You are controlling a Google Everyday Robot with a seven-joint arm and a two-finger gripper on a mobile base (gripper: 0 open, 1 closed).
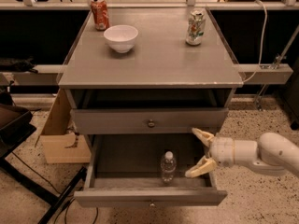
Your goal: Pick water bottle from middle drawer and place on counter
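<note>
The water bottle, clear with a white cap, stands upright on the floor of the pulled-out middle drawer, near its front and right of centre. My gripper is open at the drawer's right side, a little to the right of the bottle and not touching it. One cream finger points up-left, the other down-left. The grey counter is the cabinet's top.
On the counter stand a red soda can at back left, a white bowl beside it, and a white-green soda can at back right. A shut drawer with a round knob sits above the open one. A cardboard box is at left.
</note>
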